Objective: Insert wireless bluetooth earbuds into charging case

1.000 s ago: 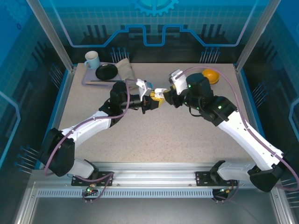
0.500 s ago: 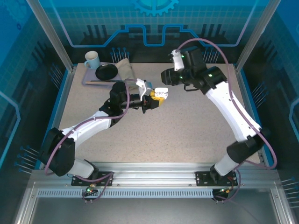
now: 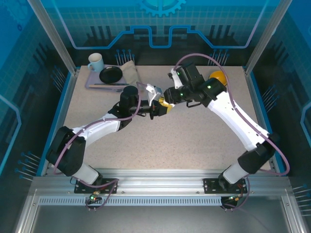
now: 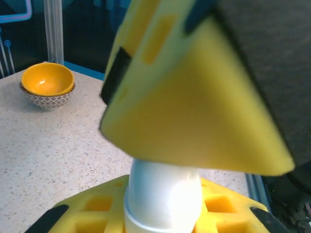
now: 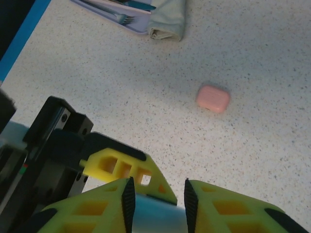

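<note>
White case point(image 4: 163, 194) sits btwn the yellow fingers of the L pincer point(image 3: 159, 108), which is clamped tight on it and holds it off the surface point(image 3: 194, 141), near ctr. Whether buds are inside can't be told. R pincer point(image 5: 156, 194) meets it tip to tip from the opposite side, jaws a little apart w/ sth pale in the gap; can't tell if it grips or only touches. Pink case point(image 5: 213, 98) lies flat & closed on the speckled surface beyond the R pincer's tips, alone, well apart from the other things. Back-left: a tray point(image 3: 90, 83) w/ a fork point(image 5: 124, 18) on it, a folded cloth point(image 5: 167, 17) at its edge, plus a black plate point(image 3: 111, 74) & pale mug point(image 3: 95, 62). Orange bowl point(image 4: 47, 80) stands at back-right, just behind the R arm point(image 3: 233, 116).
</note>
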`<state>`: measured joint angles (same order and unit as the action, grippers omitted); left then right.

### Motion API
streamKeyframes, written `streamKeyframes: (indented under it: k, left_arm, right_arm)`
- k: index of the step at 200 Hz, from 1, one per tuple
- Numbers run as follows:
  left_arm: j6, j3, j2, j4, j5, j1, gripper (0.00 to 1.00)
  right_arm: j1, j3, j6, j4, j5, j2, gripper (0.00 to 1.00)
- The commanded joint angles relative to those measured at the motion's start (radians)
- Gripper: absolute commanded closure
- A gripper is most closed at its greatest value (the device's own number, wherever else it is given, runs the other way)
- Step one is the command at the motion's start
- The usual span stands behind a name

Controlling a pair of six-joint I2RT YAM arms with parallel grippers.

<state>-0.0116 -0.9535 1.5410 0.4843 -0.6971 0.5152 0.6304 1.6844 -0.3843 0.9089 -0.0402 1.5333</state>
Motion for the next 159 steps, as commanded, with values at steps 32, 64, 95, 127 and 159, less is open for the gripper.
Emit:
streamKeyframes:
  k: [32, 64, 95, 127, 159]
  left_arm:
    - [-0.073, -0.034, 0.031, 0.11, 0.06, -0.021, 1.0]
    - [-0.22, -0.05, 0.132, 0.111, 0.09, -0.019, 1.0]
    - [-0.546, -0.166, 0.315, -0.044, 0.083, -0.013, 1.0]
    - [-0.792, -0.207, 0.458, -0.111, 0.073, 0.028, 1.0]
    - [-0.835, -0.213, 0.499, -0.246, 0.118, 0.049, 1.0]
  right_arm:
    - [-0.034, -0.205, -0.129, -0.008, -0.023, -0.142, 0.63]
    - [-0.209, -0.299, -0.23, -0.038, -0.002, -0.189, 0.59]
    - [-0.292, -0.408, -0.266, -0.06, -0.002, -0.211, 0.58]
    - [-0.32, -0.505, -0.288, -0.082, -0.032, -0.24, 0.57]
    - [-0.335, -0.57, -0.299, -0.097, -0.052, -0.273, 0.56]
